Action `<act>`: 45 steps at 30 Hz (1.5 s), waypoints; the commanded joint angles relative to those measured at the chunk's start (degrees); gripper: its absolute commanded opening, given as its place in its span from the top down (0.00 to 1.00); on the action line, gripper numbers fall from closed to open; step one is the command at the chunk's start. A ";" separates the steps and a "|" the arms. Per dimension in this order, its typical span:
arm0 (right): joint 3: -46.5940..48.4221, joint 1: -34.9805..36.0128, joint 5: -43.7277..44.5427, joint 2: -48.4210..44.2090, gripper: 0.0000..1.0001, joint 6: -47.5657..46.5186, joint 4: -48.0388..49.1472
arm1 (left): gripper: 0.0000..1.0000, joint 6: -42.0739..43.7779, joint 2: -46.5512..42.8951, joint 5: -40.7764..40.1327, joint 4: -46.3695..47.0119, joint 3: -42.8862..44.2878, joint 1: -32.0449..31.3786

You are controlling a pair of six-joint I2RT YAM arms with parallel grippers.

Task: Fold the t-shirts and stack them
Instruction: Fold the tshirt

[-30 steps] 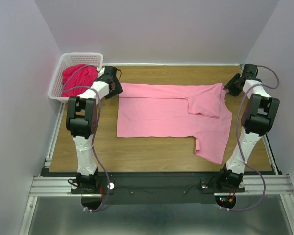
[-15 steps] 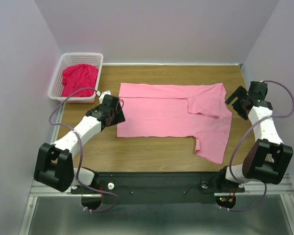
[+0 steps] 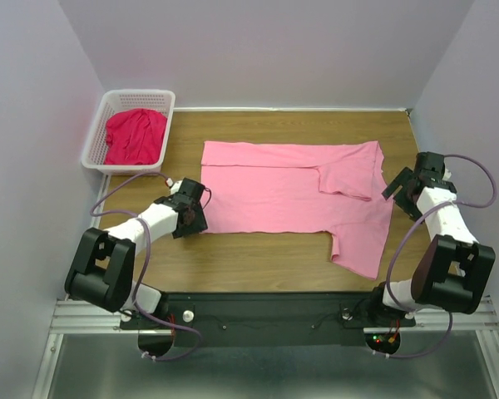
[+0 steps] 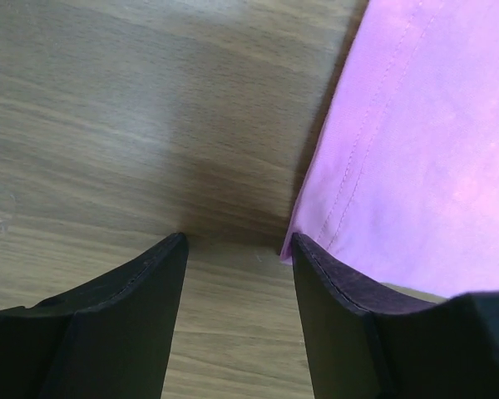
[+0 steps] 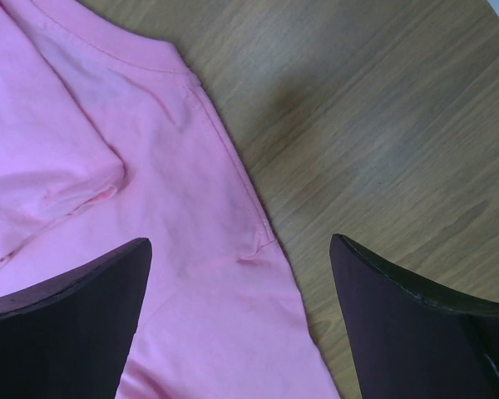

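Jaws on both my arms stand apart and grip nothing. My left gripper (image 3: 193,219) is low over the table (image 3: 258,258) at about 8 o'clock from the pink t-shirt (image 3: 283,187), its jaws moderately spread. In the left wrist view only bare wood lies between its two fingers (image 4: 133,307). The hemmed corner of the pink cloth (image 4: 424,166) sits right at the tip of the finger on the right of that view; I cannot tell whether it touches.

My right gripper (image 3: 397,188) is at 3 o'clock from the same shirt, its jaws very wide. In the right wrist view the shirt's side edge (image 5: 233,274) runs down through the gap, with pink cloth by one finger and wood (image 5: 382,125) by the other. Neither finger presses the cloth.

The pink t-shirt lies spread flat across the middle of the table. One sleeve (image 3: 347,179) is folded in over its body towards 2 o'clock, and a flap (image 3: 362,249) reaches out towards 5 o'clock.

The red t-shirt (image 3: 135,135) lies bunched inside the white basket (image 3: 95,143) at the table's 10 o'clock corner, well apart from both my arms.
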 commanded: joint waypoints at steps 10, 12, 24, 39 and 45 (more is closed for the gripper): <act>2.23 -0.54 3.49 2.84 0.06 -1.42 0.58 | 0.35 1.13 -3.63 1.31 0.58 1.79 -0.63; 2.06 -0.54 3.93 3.01 0.06 -1.42 0.58 | 0.35 1.57 -3.10 1.22 1.02 1.26 -0.55; 1.88 -0.81 3.94 3.54 0.06 -1.68 0.40 | 0.44 2.80 2.70 4.38 3.57 0.12 -0.90; 1.18 -1.25 3.76 4.86 0.07 -1.59 -1.71 | 0.54 4.73 0.77 9.91 1.38 0.29 -0.99; 1.79 -1.25 3.06 4.68 0.07 -1.50 -2.15 | 0.53 4.65 0.06 10.54 -0.74 0.38 -1.25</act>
